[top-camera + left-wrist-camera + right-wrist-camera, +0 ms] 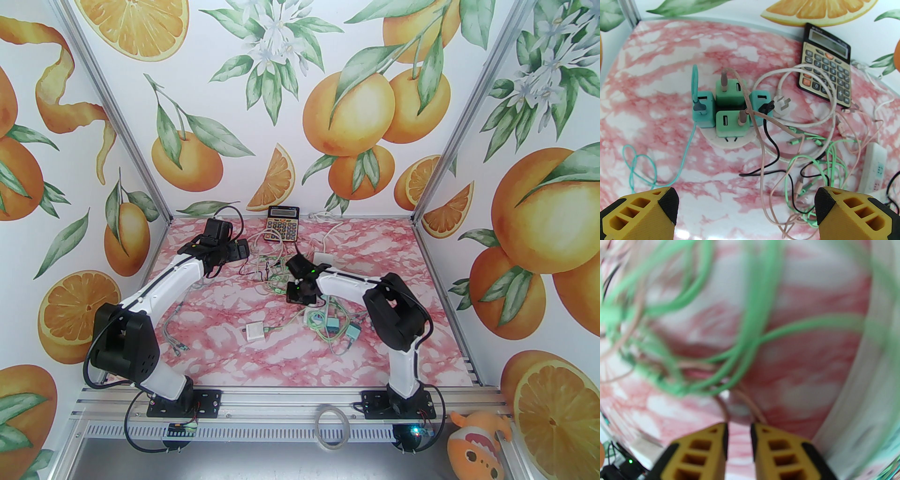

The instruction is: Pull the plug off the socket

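Plug (732, 124) at the near edge of the socket (740, 143): I'd centre my left gripper (746, 199) (jaws spread, empty) over it, then pull straight.

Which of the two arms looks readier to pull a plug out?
Left. The left arm aims open jaws straight at the green and teal charger plugs in the round white socket; the right arm points into loose green cables.

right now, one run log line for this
left hand: open, short of plugs | plugs: on socket | right hand: nearly closed among cables, grip unclear
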Controlling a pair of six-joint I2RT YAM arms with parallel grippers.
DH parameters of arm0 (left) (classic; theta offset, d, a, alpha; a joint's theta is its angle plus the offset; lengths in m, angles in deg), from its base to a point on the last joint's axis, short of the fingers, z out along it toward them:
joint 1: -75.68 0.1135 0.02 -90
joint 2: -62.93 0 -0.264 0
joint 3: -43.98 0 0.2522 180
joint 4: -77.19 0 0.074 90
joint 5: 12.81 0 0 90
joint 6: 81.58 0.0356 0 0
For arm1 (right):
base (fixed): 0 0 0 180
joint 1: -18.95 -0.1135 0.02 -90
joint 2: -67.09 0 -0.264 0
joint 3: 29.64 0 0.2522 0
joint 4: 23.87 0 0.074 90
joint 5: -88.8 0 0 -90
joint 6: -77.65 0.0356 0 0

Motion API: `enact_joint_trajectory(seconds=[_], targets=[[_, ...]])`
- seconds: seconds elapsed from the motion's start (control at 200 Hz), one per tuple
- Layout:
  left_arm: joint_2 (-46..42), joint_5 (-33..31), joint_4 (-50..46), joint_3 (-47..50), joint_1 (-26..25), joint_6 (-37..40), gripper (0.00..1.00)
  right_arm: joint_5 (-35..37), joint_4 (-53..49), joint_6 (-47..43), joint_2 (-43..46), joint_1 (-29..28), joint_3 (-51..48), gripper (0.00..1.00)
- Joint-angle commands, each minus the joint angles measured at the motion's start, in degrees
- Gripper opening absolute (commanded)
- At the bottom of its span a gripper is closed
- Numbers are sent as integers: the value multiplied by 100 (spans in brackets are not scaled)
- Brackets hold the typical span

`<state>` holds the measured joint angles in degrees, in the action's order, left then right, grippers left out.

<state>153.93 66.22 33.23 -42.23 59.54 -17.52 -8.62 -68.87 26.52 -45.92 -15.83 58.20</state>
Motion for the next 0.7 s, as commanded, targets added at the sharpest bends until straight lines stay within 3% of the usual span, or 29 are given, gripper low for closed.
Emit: enact_joint_trajectory(seconds=[0.0, 0.45, 0.696], targets=[[73, -45, -21, -36, -2, -85, 100, 443, -463, -531, 138, 588, -264, 26], [58, 15, -30, 17, -3, -74, 100, 579, -720, -1248, -86, 2128, 284, 26], [172, 255, 23, -132, 78, 301, 100, 262, -817, -1264, -22, 2186, 606, 29]])
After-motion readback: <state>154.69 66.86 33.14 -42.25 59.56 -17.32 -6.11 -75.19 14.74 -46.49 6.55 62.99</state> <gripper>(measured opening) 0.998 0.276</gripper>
